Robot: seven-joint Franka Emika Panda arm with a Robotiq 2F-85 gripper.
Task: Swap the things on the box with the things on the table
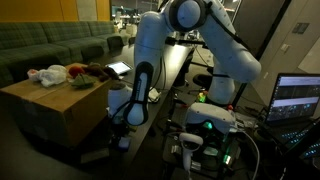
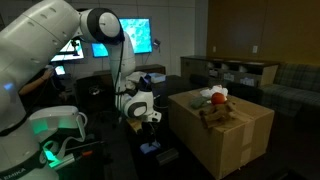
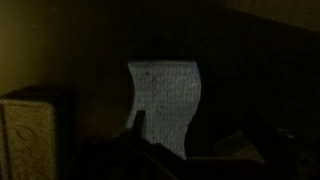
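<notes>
Box [image 1: 62,112]: brown cardboard, flat top. It stands on the black table in front of the green sofa [image 1: 50,42] and shows in both exterior views [image 2: 225,135]. On its top lies a heap of small items [image 1: 60,76], one pale, one red, one yellowish-green; the same heap shows in an exterior view [image 2: 212,97].

Table [image 1: 170,65]: long black top, running away behind the arm, alongside the box. A small lit screen [image 1: 118,68] sits farther along it, beyond the box.

Gripper [image 2: 148,119]: hangs low, below the level of the box top, just beside the box's side wall, between box and robot base [image 1: 212,125]. Contact with the wall: cannot tell. Fingers are spread wide and nothing is between them. It is well clear of the heap.

Wrist view: very dark. Only a pale upright sheet [image 3: 165,100] and a light block [image 3: 30,135] at lower left are discernible.
</notes>
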